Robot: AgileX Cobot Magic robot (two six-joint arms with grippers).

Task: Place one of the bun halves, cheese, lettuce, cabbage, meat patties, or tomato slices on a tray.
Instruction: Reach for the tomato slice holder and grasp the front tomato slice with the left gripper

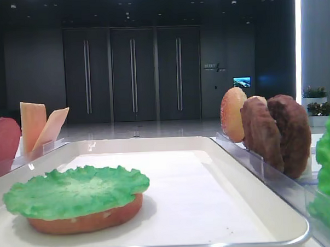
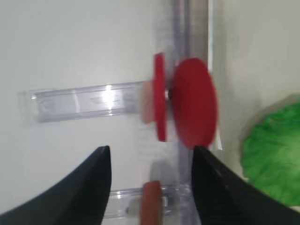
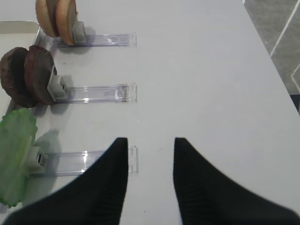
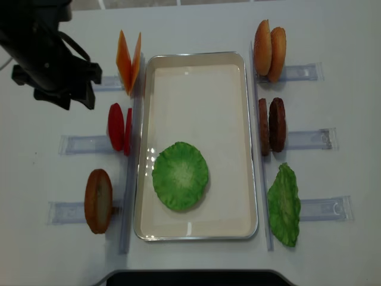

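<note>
Lettuce [image 1: 76,191] atop bun half [image 1: 87,219], resting on tray [image 1: 256,207].

Right wrist view: right gripper [image 3: 150,154] fingers spread, empty, above table [image 3: 206,79]; patties [image 3: 29,75] upright in rack.

Left wrist view: left gripper [image 2: 151,161] spread, empty; tomato slices [image 2: 187,108] upright just beyond.

Overhead: left arm [image 4: 44,53] left of cheese [image 4: 128,59].

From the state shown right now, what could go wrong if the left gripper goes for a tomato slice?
1. The two tomato slices stand upright and close together in one rack, so the open left gripper might catch both or tip one over.
2. The rack sits right against the tray rim; a wide approach could bump it.
3. The lettuce lies loose on a bun half, so a dropped slice might land off-center and slide.
</note>
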